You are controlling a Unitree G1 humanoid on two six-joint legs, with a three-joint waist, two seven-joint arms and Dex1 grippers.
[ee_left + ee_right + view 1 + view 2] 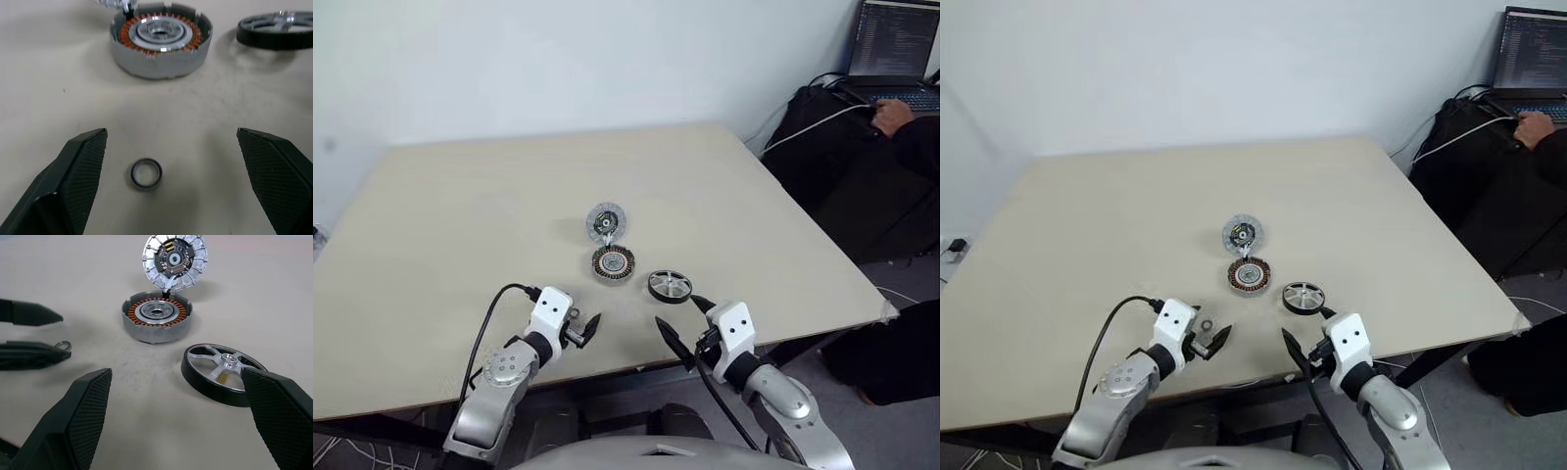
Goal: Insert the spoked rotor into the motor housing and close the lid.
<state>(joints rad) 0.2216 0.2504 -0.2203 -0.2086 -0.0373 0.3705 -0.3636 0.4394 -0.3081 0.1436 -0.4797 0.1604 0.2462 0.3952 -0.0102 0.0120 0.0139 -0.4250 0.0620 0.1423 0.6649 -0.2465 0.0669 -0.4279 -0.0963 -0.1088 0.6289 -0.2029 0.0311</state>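
Left gripper (pixel 171 161): fingers spread wide, holding nothing; poised low over the table (pixel 460 215) near its front edge, tips angled toward the parts.
Between left fingers (pixel 80 161): a small dark ring (pixel 146 174) flat on the surface, inside the gap, touched by neither pad.
Right gripper (pixel 181 406): fingers likewise wide apart and empty; aimed forward and slightly inward.
Ahead of right fingers (pixel 90 401): spoked rotor (pixel 222 373) resting tilted, open face up, just beyond the right-hand pad and a little off to that side.
Spoked rotor, place: on the table, right of the motor housing (pixel 156 322), near it but apart; black rim and silver spokes fully exposed.
Motor housing, place: centre of the group, upright, copper windings showing, cavity open and empty.
Lid (pixel 175 259): just behind the housing, tilted up with its circuit face toward the robot, lower edge meeting the housing's rear wall; whether hinged there cannot be told.
Axis: rotor round, so no long axis to match; hub axis leaning off vertical, unlike the housing's.
Nearer arm: right, judged from the head views; rotor close off its fingertips, while the left sits across the housing's near side with the small ring in its way.
Coming move, as judged: right gripper to shift a little toward its own side and forward, straddle the rim, then carry leftward over the housing.
Risk, as judged: thin rim tilted on the table, easy to push away instead of pinching.
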